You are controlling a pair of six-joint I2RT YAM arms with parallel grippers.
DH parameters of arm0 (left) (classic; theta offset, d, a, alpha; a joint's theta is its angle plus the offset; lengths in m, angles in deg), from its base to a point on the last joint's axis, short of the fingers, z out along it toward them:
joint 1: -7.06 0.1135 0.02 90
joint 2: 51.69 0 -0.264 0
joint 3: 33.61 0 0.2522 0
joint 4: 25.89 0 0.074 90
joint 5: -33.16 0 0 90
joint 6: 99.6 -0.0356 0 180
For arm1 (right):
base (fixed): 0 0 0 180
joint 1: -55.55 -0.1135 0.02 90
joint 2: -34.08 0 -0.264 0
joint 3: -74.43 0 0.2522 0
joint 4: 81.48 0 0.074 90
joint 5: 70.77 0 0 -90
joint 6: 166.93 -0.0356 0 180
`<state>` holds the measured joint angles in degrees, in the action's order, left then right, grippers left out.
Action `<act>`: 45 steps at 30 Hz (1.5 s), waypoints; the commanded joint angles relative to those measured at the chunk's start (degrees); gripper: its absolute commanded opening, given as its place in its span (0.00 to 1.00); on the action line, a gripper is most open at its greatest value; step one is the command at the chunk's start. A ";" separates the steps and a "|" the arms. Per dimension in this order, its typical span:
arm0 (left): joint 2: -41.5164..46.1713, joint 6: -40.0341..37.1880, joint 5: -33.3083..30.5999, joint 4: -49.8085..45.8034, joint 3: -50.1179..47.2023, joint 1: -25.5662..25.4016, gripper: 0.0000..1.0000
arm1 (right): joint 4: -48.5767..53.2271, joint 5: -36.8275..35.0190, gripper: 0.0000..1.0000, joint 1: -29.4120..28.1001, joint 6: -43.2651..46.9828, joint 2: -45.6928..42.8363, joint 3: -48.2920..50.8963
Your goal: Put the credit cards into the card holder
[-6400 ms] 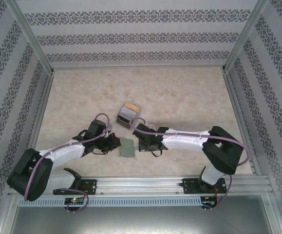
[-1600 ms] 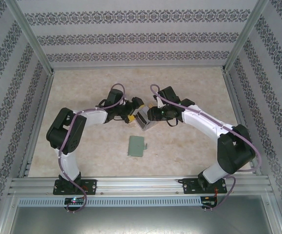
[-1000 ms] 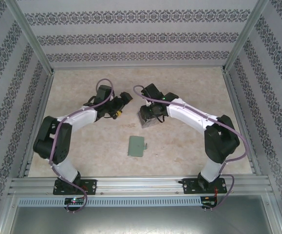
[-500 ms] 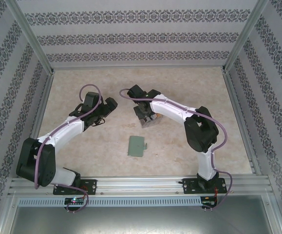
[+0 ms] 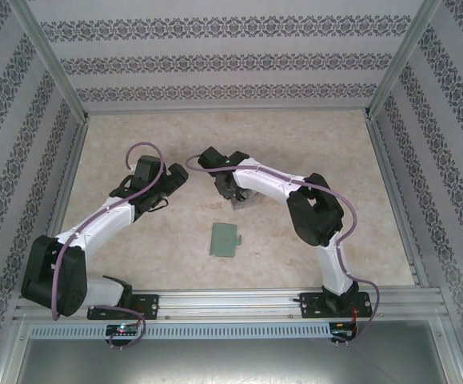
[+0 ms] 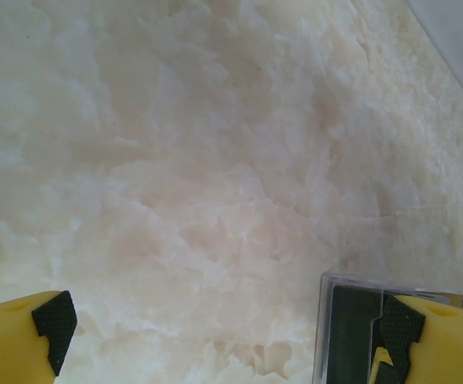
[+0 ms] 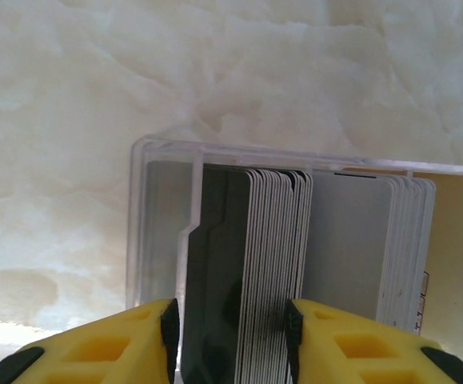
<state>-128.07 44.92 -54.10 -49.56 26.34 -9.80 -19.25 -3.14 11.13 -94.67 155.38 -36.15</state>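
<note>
Several credit cards (image 7: 271, 264), dark and grey, stand on edge in a clear plastic box (image 7: 139, 224) that rests on the table. My right gripper (image 7: 231, 336) reaches down to just above the box, its black pads (image 7: 169, 332) apart on either side of the front stack. From above, the right gripper (image 5: 235, 190) hovers over the box (image 5: 245, 200). The sage-green card holder (image 5: 225, 239) lies flat and closed on the table, nearer to me than the box. My left gripper (image 5: 177, 174) is left of the box, wide open and holding nothing (image 6: 227, 324); a corner of the box (image 6: 347, 320) shows beside its right finger.
More grey cards (image 7: 351, 248) and a tan one (image 7: 459, 264) fill the rest of the box. Metal frame rails (image 5: 63, 184) and patterned walls border the marble tabletop (image 5: 319, 152).
The left arm has drawn back to the left, away from the box, and is now open. The right arm's elbow has swung left and farther away while its gripper moved to the box.
</note>
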 commanded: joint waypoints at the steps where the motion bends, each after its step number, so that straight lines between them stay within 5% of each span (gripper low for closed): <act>1: 0.91 -1.44 -0.67 -1.28 -0.30 -0.05 1.00 | 1.85 -5.93 0.42 -0.88 1.03 1.27 -1.85; 16: -0.44 -1.48 0.25 -1.51 0.40 -0.07 1.00 | 2.14 -10.41 0.39 -1.03 1.32 0.04 -1.06; 28: -1.56 -1.44 1.23 -2.09 1.33 -0.02 1.00 | 1.48 -8.23 0.20 -0.59 0.46 -0.70 0.56; 45: -2.80 -1.61 2.30 -2.13 2.15 -0.02 1.00 | 1.10 -7.91 0.10 -0.41 -0.32 -3.93 1.72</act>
<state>-130.10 44.55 -52.35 -49.78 26.69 -9.80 -19.23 -10.46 10.67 -93.90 154.06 -35.25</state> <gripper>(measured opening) 0.998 0.097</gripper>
